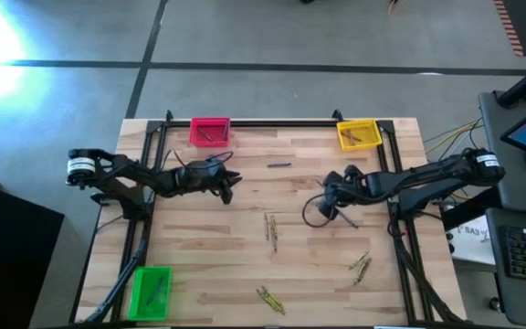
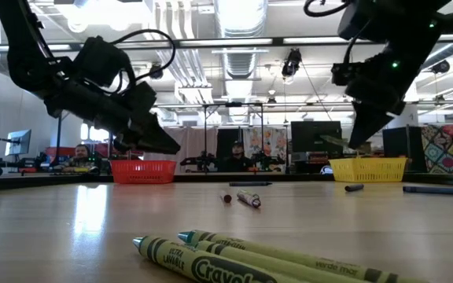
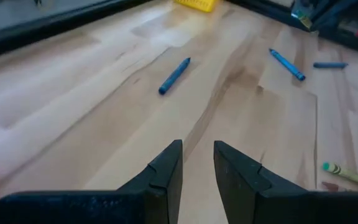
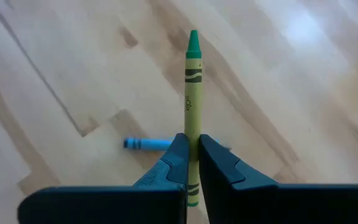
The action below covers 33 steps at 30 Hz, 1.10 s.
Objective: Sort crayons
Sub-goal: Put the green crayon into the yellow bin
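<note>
Right tool (image 4: 192,155) is clenched on a green crayon (image 4: 192,93), gripping it near the blunt end so that most of its length, tip included, points out ahead of the fingers; that leaves the stick free to be dropped tip-first into a bin. In the high view this tool (image 1: 329,203) hangs above the counter (image 1: 245,265) to the right of centre, and the yellow bin (image 1: 358,135) at the far right corner is the nearest one, though a green stick would more likely belong in the green bin (image 1: 151,291) at the near left corner. A blue crayon (image 4: 146,144) lies flat on the counter beneath the held one.

Left tool (image 3: 197,165) is released, its fingers a narrow gap apart and holding nothing, lifted over the far left part of the counter near the pink bin (image 1: 210,132). Another blue crayon (image 3: 174,76) lies ahead of it, probably its next pick. Olive-green crayons (image 1: 270,299) lie loose near the front edge, unsorted.
</note>
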Tool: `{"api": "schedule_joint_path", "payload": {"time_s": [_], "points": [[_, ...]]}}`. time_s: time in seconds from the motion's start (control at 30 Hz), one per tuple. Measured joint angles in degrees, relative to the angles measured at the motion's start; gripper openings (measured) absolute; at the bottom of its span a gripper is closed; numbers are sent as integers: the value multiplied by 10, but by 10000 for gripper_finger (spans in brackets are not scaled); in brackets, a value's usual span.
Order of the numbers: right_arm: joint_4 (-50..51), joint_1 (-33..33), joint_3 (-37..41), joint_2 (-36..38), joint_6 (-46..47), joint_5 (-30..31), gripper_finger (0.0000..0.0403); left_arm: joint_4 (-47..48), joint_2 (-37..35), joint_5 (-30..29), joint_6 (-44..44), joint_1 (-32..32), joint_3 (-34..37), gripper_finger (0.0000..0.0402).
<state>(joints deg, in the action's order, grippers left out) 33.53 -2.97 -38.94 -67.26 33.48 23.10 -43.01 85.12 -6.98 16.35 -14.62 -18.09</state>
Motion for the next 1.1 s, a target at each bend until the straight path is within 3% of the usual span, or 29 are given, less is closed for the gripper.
{"api": "schedule_joint_path", "payload": {"time_s": [0.17,0.3,0.57,0.67,0.87,1.0,1.1], "points": [[-72,57,0,0,-55,18,13,-23,0,-1,22,-12,-3,74],[-119,111,-1,-5,-106,-33,13,-24,0,0,23,-19,-11,74],[-144,157,0,-20,-130,-57,13,-21,-13,0,2,-22,-14,74],[-175,169,0,-32,-147,-87,13,16,-52,2,-8,-31,-12,74],[-169,235,-13,-52,-164,-85,13,148,-175,-25,-17,-59,-9,74],[-163,288,-44,-72,-178,-90,13,173,-227,-78,-17,-63,2,74],[-163,305,-78,-101,-189,-131,13,173,-236,-86,-20,-63,7,74]]}}
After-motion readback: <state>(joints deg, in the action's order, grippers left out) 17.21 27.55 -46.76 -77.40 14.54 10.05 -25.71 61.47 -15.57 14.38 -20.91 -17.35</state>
